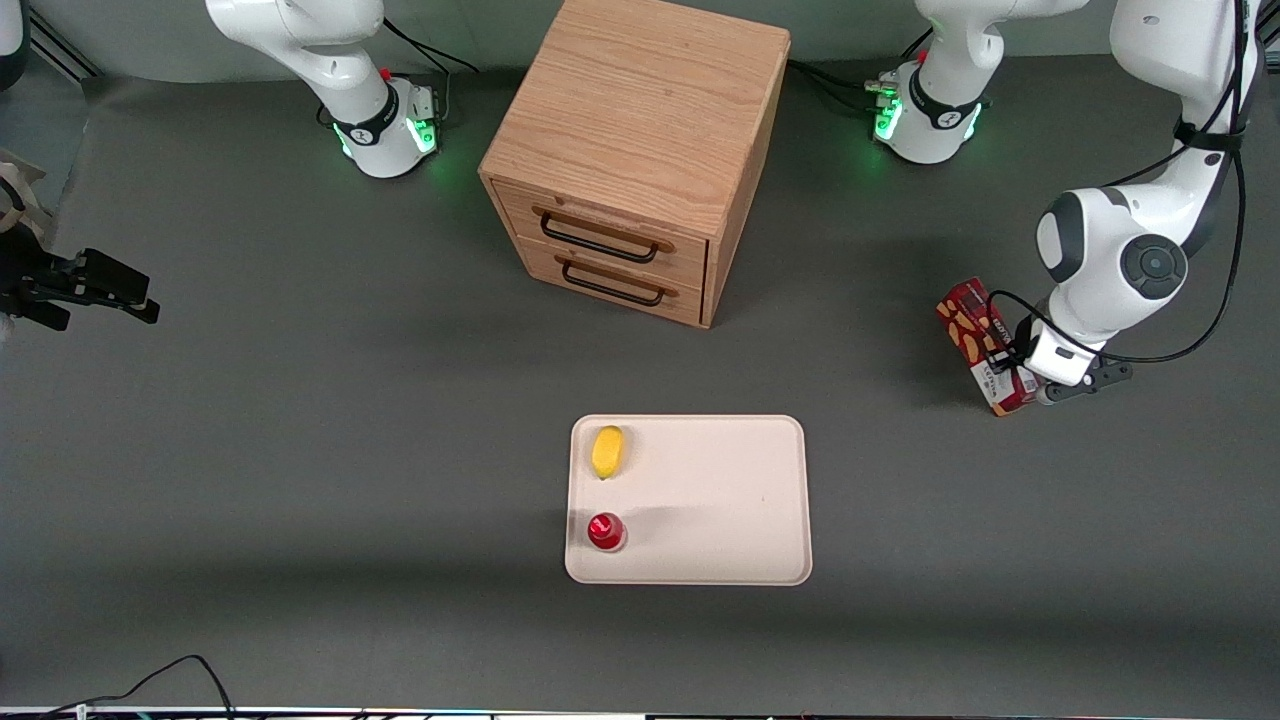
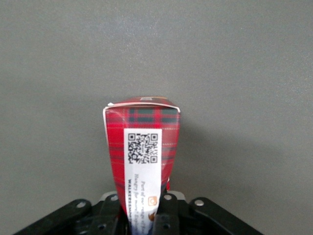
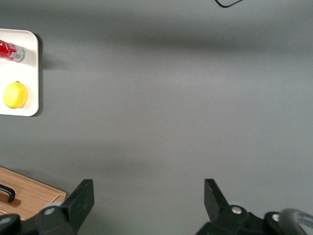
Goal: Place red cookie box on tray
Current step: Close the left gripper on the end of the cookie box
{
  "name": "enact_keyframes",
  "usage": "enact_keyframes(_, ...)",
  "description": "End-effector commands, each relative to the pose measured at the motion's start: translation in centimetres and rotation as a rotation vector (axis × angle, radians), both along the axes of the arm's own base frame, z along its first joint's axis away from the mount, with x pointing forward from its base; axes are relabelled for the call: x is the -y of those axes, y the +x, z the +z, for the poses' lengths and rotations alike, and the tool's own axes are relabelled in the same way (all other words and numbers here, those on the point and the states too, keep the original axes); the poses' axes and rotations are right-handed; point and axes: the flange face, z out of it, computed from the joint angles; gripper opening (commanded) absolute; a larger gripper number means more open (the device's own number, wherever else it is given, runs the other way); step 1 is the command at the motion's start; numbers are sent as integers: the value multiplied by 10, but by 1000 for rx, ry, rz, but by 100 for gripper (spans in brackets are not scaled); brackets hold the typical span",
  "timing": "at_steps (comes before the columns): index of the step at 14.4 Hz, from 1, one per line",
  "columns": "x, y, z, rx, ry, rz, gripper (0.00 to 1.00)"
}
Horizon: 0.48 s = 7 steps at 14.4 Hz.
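The red cookie box (image 1: 968,318) is a slim dark-red box with tan cookie pictures. It sits toward the working arm's end of the table, well off to the side of the tray. My left gripper (image 1: 1003,362) is shut on its white-label end. In the left wrist view the box (image 2: 144,142) sticks out from between the two black fingers (image 2: 169,215) over the grey table, showing tartan print and a QR code. The cream tray (image 1: 720,500) lies nearer the front camera than the drawer cabinet.
A yellow lemon (image 1: 607,451) and a small red round-topped object (image 1: 605,531) sit on the tray, along the edge toward the parked arm's end. A wooden two-drawer cabinet (image 1: 635,150) stands at the table's middle, farther from the front camera.
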Motion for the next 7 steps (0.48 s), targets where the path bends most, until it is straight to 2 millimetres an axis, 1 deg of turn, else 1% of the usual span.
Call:
enact_keyframes(1, 15, -3, 21, 7, -5, -2, 0)
enact_keyframes(2, 22, -4, 36, -12, -6, 5, 0)
enact_keyframes(4, 37, -1, 79, -40, -7, -2, 0)
enact_keyframes(5, 40, 3, 101, -58, -6, -10, 0)
enact_keyframes(7, 46, 13, 162, -117, -1, -38, 0)
